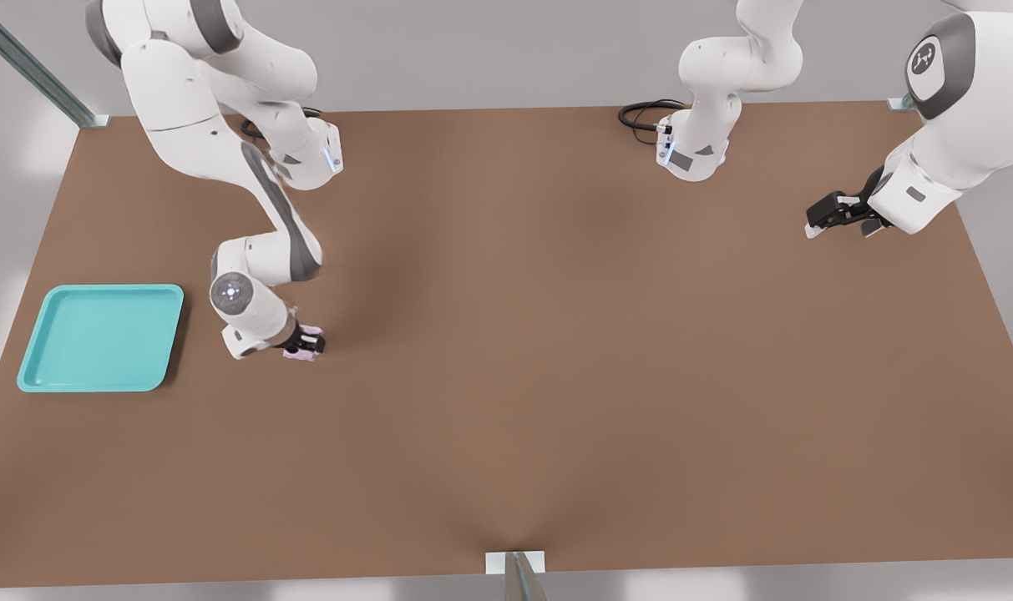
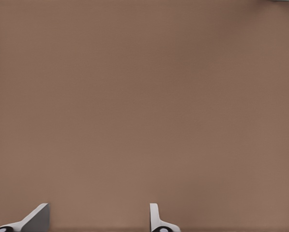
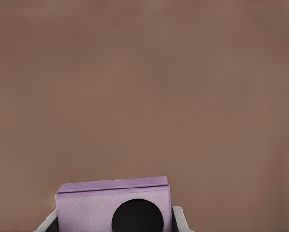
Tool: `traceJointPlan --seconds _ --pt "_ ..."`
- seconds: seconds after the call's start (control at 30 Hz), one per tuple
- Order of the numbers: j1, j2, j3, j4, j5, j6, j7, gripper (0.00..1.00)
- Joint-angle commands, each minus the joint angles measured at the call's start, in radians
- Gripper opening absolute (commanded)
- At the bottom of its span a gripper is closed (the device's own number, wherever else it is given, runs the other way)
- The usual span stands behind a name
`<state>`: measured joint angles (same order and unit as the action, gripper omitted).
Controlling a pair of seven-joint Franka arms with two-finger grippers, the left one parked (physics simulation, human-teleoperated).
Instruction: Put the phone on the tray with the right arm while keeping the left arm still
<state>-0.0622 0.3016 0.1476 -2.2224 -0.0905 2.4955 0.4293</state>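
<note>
The pale lilac phone [image 1: 301, 354] is at the table surface in the front view's left half, a short way to the right of the turquoise tray [image 1: 97, 289]. My gripper [image 1: 307, 343] comes down on it from the working arm and partly covers it. In the right wrist view the phone [image 3: 114, 203] fills the space between the white fingertips [image 3: 179, 218], which press against both its sides, and one black lens shows. Whether the phone rests on the table or hangs just above it I cannot tell. The tray holds nothing.
The parked arm's gripper [image 1: 840, 219] hangs over the table at the front view's right. A black cable [image 1: 644, 117] lies by that arm's base at the far edge. A metal bracket [image 1: 514, 563] sits at the near edge. The brown table [image 1: 556, 376] spreads between.
</note>
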Motion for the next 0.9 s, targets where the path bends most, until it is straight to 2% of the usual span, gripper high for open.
traceJointPlan --seconds 0.0,0.3,0.37,0.47,0.5,0.53,0.63,0.7,0.73,0.77,0.83,0.87 --pt "-0.067 -0.021 0.0 0.004 -0.012 -0.06 -0.199 0.68" --pt "-0.544 0.016 -0.002 0.052 -0.012 -0.041 -0.83 0.68" --pt "-0.636 0.129 -0.002 0.194 -0.009 -0.043 -1.018 0.69" --pt "-0.694 0.231 -0.005 0.325 -0.006 -0.047 -1.139 0.69" --pt "-0.702 0.246 -0.005 0.328 -0.005 -0.049 -1.159 0.78" --pt "-0.702 0.249 -0.005 0.326 -0.005 -0.05 -1.156 1.0" --pt "-0.693 0.229 0.001 0.329 -0.005 -0.052 -1.153 1.0" --pt "-0.702 0.177 0.067 0.496 -0.005 -0.271 -1.153 1.0" --pt "-0.688 0.162 0.119 0.679 -0.006 -0.498 -1.129 1.0" --pt "-0.653 0.159 0.182 0.826 -0.014 -0.629 -1.061 1.0" --pt "-0.535 0.084 0.262 0.868 -0.089 -0.707 -0.826 1.0" --pt "-0.53 0.056 0.349 0.868 -0.09 -0.73 -0.692 1.0"
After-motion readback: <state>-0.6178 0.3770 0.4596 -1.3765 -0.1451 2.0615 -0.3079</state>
